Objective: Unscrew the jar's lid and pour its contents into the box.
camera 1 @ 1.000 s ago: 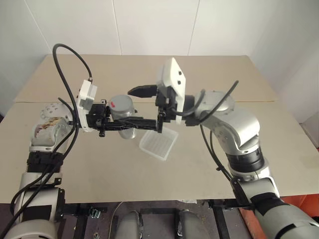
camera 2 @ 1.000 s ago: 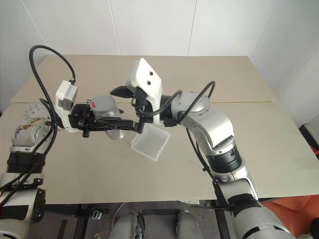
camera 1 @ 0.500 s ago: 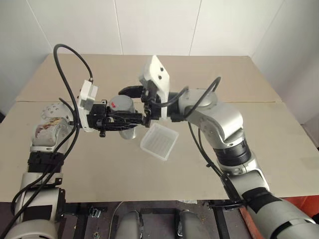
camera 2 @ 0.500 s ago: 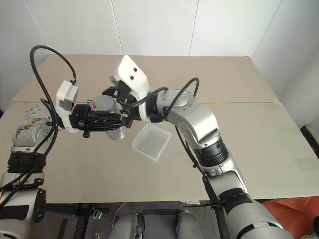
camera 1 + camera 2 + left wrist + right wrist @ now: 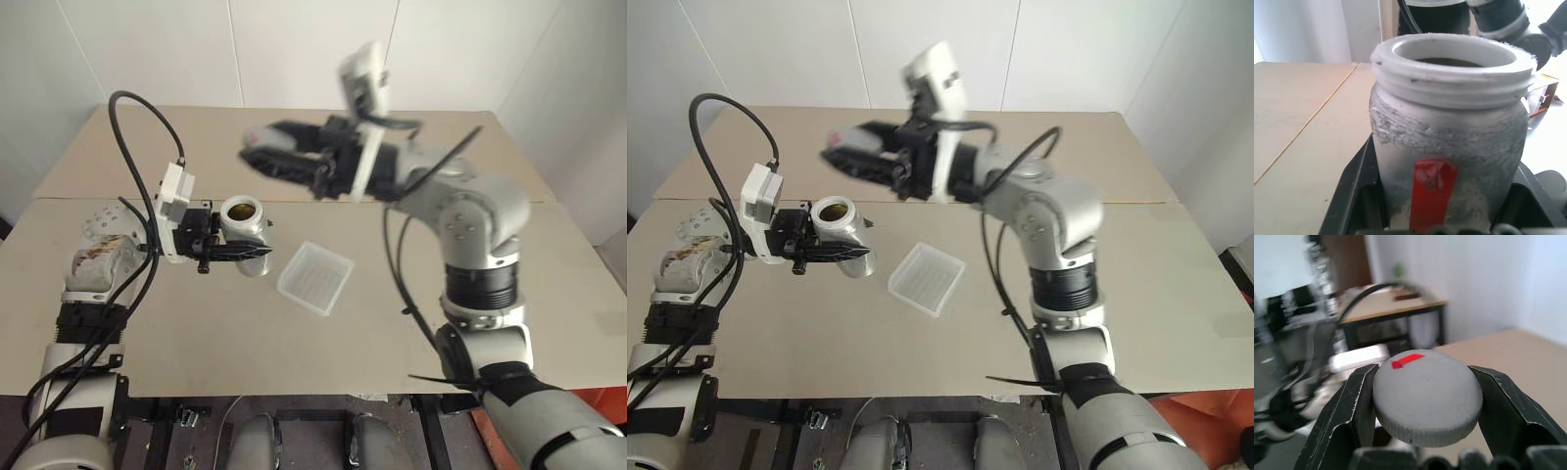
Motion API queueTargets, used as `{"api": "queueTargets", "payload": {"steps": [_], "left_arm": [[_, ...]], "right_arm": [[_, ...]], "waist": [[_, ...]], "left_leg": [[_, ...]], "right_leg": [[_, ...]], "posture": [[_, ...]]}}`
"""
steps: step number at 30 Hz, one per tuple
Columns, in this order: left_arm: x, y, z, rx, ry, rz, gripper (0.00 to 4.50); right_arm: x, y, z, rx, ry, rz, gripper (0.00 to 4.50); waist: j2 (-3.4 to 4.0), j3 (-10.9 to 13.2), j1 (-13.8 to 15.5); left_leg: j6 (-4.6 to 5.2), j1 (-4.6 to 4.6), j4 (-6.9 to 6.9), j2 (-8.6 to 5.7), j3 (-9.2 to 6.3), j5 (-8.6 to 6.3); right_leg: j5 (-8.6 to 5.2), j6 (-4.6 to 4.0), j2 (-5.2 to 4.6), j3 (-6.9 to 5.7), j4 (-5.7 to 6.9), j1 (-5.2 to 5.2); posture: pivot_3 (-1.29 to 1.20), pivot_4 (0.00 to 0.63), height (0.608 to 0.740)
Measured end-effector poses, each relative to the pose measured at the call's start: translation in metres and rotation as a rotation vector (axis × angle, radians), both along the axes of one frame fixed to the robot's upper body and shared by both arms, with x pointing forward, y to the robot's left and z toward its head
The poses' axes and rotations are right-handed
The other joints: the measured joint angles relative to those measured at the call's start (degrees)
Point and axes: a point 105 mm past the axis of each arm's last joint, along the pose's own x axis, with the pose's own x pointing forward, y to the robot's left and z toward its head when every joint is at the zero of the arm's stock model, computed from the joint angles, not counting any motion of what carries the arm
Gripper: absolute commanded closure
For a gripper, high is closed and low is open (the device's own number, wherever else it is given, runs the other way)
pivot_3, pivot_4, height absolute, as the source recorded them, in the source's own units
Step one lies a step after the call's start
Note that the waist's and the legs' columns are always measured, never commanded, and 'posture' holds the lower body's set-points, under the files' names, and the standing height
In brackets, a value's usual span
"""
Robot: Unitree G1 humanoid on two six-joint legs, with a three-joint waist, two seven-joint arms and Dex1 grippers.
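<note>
My left gripper (image 5: 247, 238) is shut on the jar (image 5: 245, 227), a silvery cylinder with a red mark (image 5: 1432, 185) and a white threaded rim (image 5: 1449, 78), held upright above the table. The jar's mouth is uncovered and brown contents (image 5: 241, 209) show inside. Up and behind the jar, my right gripper (image 5: 1425, 379) is shut on the lid (image 5: 1430, 401), a flat grey cap with a small red mark, one finger on each side. In the eye views that gripper (image 5: 841, 155) is blurred. The box (image 5: 315, 277), a shallow translucent white tray, lies on the table to the right of the jar.
The tan table (image 5: 196, 323) has a seam running across it behind the jar. White walls stand behind its far edge. A black cable (image 5: 127, 137) loops up from my left wrist.
My right gripper closed on the lid, then lifted it off the jar, up and to the right. The jar's mouth now stands bare. My left gripper and the jar stayed put.
</note>
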Motion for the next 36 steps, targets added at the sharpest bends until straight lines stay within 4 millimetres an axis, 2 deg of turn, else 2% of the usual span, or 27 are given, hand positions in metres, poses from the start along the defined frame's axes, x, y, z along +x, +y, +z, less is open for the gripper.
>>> {"api": "queueTargets", "payload": {"steps": [2, 5, 9, 12, 15, 17, 21, 23, 27, 30, 33, 36], "left_arm": [[0.002, 0.0, -0.001, -0.005, -0.002, 0.017, 2.57], [0.005, 0.002, -0.004, -0.011, -0.001, 0.064, 2.57], [0.015, 0.003, -0.003, -0.031, -0.047, 0.161, 2.57], [0.024, 0.003, -0.002, -0.06, -0.081, 0.252, 2.57], [0.032, -0.002, -0.002, -0.065, -0.121, 0.321, 2.57], [0.035, -0.005, -0.002, -0.042, -0.166, 0.359, 2.57], [0.042, -0.012, -0.004, 0.02, -0.313, 0.442, 2.57], [0.048, -0.015, -0.006, 0.099, -0.471, 0.494, 2.57], [0.064, -0.024, -0.009, 0.348, -0.977, 0.53, 2.57], [0.065, -0.049, 0.01, 0.459, -1.491, 0.406, 2.57], [0.063, -0.077, 0.019, 0.473, -1.917, 0.211, 2.57], [0.058, -0.095, 0.004, 0.395, -2.118, 0.041, 2.57]], "right_arm": [[0.012, -0.024, -0.022, -0.043, -0.008, -0.129, 1.74], [0.029, -0.071, -0.074, -0.168, 0.034, -0.351, 1.74], [0.029, -0.122, -0.137, -0.337, 0.097, -0.543, 1.74], [0.02, -0.136, -0.181, -0.414, 0.196, -0.572, 1.74], [0.014, -0.132, -0.2, -0.454, 0.248, -0.533, 0.77], [0.013, -0.133, -0.203, -0.475, 0.262, -0.516, 0.13], [0.008, -0.137, -0.2, -0.508, 0.297, -0.476, 0.05], [0.003, -0.138, -0.187, -0.498, 0.312, -0.433, 0.05], [-0.017, -0.13, -0.135, -0.432, 0.347, -0.243, 0.05], [-0.039, -0.113, -0.102, -0.417, 0.345, -0.05, 0.05], [-0.049, -0.105, -0.1, -0.44, 0.368, 0.046, 0.05], [-0.051, -0.099, -0.096, -0.462, 0.357, 0.082, 0.05]], "waist": [[0.0, 0.0, 0.1], [0.0, 0.0, 0.1], [-0.01, 0.0, 0.1], [-0.01, 0.0, -0.4], [-0.01, 0.0, -0.8], [-0.01, 0.0, -0.6], [-0.01, 0.0, -0.1], [-0.01, 0.0, 0.3], [-0.02, 0.0, 1.1], [-0.04, 0.0, 1.3], [-0.04, 0.0, 1.9], [-0.03, 0.0, 2.0]], "left_leg": [[0.0, -0.01, -0.01, -0.01, 0.0, 0.0], [0.0, -0.03, -0.01, -0.04, 0.04, 0.0], [0.0, 0.0, -0.01, -0.02, 0.03, 0.0], [0.0, 0.07, 0.01, -0.03, 0.05, 0.01], [-0.01, 0.15, 0.0, -0.02, 0.05, 0.01], [-0.01, 0.15, -0.01, -0.03, 0.04, 0.01], [0.01, 0.1, 0.01, -0.06, 0.06, 0.0], [0.01, 0.1, 0.0, -0.06, 0.07, -0.01], [0.02, 0.1, 0.0, -0.06, 0.04, -0.01], [0.07, 0.06, 0.0, -0.04, 0.0, -0.04], [0.15, -0.04, 0.03, -0.14, 0.05, -0.09], [0.2, -0.05, 0.03, -0.17, 0.15, -0.12]], "right_leg": [[0.0, 0.01, 0.0, 0.01, -0.03, -0.01], [0.0, 0.01, -0.02, 0.06, -0.05, -0.06], [-0.01, 0.01, 0.0, 0.06, -0.06, -0.05], [0.0, 0.0, 0.01, 0.16, 0.0, -0.04], [0.02, -0.01, 0.07, 0.25, 0.02, -0.03], [0.01, 0.0, 0.06, 0.24, 0.0, -0.02], [0.02, 0.01, 0.02, 0.23, -0.07, 0.0], [0.02, 0.01, 0.02, 0.22, -0.09, 0.0], [0.08, -0.05, 0.01, 0.15, -0.13, 0.03], [0.11, -0.03, -0.05, 0.03, -0.24, 0.1], [0.15, 0.09, -0.17, 0.01, -0.29, 0.08], [0.15, 0.16, -0.22, 0.07, -0.25, 0.01]], "posture": [[0.0, 0.15, 0.74], [0.0, 0.15, 0.74], [0.0, 0.15, 0.74], [0.0, 0.15, 0.74], [0.0, 0.15, 0.74], [0.0, 0.15, 0.74], [0.0, 0.15, 0.74], [0.0, 0.15, 0.74], [0.0, 0.15, 0.74], [0.0, 0.15, 0.74], [0.0, 0.15, 0.74], [0.0, 0.15, 0.74]]}}
